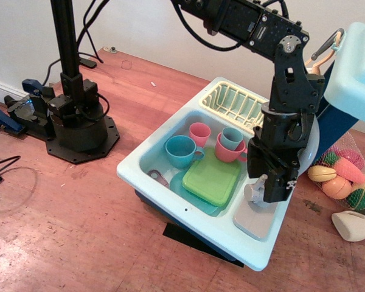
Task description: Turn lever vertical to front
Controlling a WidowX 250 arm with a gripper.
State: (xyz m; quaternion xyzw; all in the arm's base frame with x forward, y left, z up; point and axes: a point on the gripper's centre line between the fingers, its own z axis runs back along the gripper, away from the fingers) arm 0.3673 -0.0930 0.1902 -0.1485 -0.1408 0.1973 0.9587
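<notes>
Lever (253, 190) sits at toy sink's (170, 137) 4 o'clock corner, mostly hidden by gripper (269, 193); can't tell if gripper's clenched. Prob. light, stiff, slick plastic; grab near free tip, push gently.

Toy sink (147, 159): smooth, glossy pale-blue plastic. Cups (180, 150), green plate (210, 179): plastic, slight sheen. Floor (67, 225): reddish wood, worn. Arm (290, 103): matt black.
</notes>
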